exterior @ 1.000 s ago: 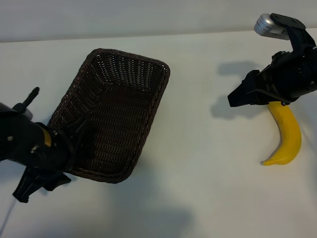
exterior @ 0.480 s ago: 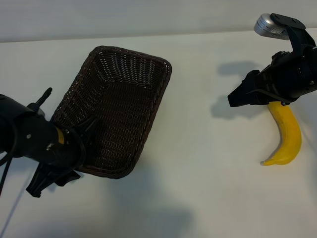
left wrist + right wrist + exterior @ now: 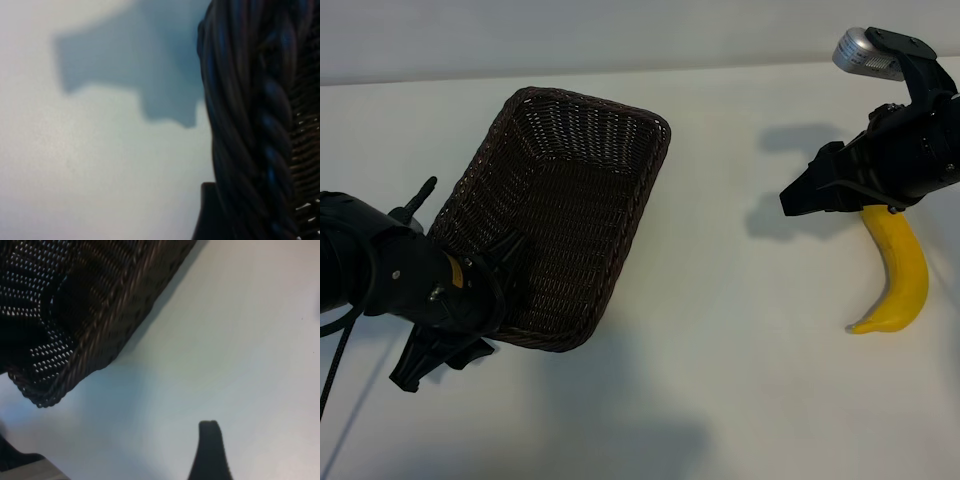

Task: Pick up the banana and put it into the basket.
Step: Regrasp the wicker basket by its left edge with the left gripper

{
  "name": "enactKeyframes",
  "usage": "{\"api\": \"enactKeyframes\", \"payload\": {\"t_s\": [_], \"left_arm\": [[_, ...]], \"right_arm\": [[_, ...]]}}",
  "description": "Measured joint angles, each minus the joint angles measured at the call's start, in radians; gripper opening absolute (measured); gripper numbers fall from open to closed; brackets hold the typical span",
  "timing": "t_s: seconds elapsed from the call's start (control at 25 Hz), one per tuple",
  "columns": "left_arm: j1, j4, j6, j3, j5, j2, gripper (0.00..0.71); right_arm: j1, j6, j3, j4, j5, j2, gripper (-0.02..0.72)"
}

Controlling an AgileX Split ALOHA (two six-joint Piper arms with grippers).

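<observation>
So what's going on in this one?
The left gripper is at the near-left corner of the basket, one finger inside the braided rim and one outside, not closed on it. The banana lies untouched on the table at the far right. The right gripper hovers open beside the banana's upper end.

Even, fairly bright light falls from above on the white table (image 3: pixel 720 380), casting soft grey shadows beside the basket (image 3: pixel 570 200) and the right arm. The left wrist view is heavily blurred, its braided rim out of focus; a blue-tinged shadow crosses it
</observation>
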Motion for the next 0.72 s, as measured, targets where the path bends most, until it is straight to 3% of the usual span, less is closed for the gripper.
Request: {"api": "enactKeyframes", "payload": {"t_s": [0.4,0.52,0.72], "left_arm": [[0.000,0.105,-0.178,0.000,-0.039,0.047,0.459],[0.000,0.129,-0.220,0.000,-0.046,0.047,0.382],[0.001,0.146,-0.259,0.000,-0.056,0.047,0.187]], "right_arm": [[0.000,0.000,0.000,0.000,0.000,0.000,0.536],[0.000,0.000,0.000,-0.001,0.000,0.000,0.536],[0.000,0.000,0.000,-0.001,0.000,0.000,0.536]]}}
